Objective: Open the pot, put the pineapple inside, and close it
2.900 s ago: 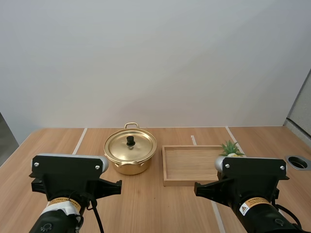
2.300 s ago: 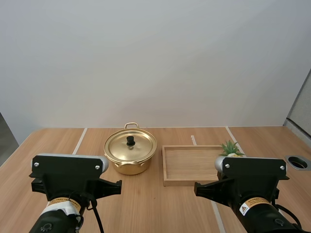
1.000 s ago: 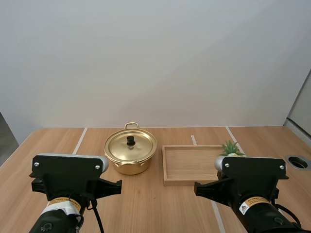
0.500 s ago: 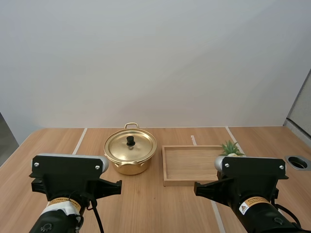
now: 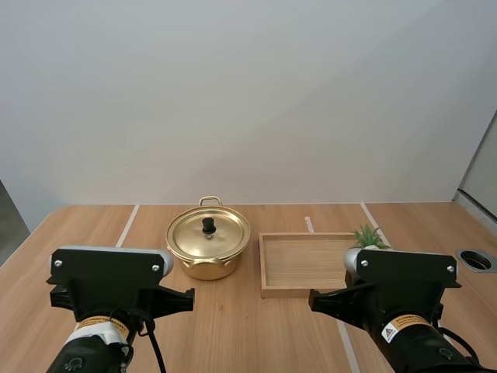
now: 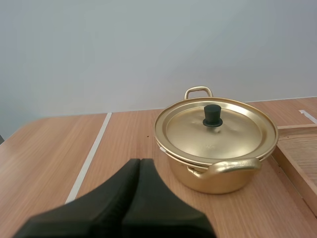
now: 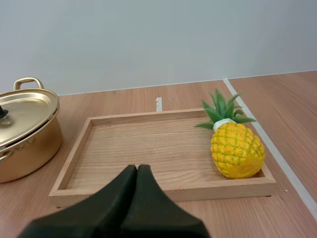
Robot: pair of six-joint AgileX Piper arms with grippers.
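A gold pot [image 5: 208, 246] stands on the wooden table with its lid [image 6: 216, 131] on and a black knob [image 6: 213, 115] at the lid's centre. Right of it lies a wooden tray [image 5: 301, 263] holding a yellow pineapple [image 7: 236, 148] with a green crown [image 5: 369, 236] at its right end. My left gripper [image 6: 138, 163] is shut on nothing, its fingers together as one dark wedge a short way in front of the pot. My right gripper [image 7: 136, 169] is likewise shut and empty, just before the tray's near rim [image 7: 163, 192].
White lines [image 5: 127, 225] run across the tabletop. A round grey-rimmed hole [image 5: 477, 259] sits at the table's far right edge. Bare wood lies between the arms and the pot and tray.
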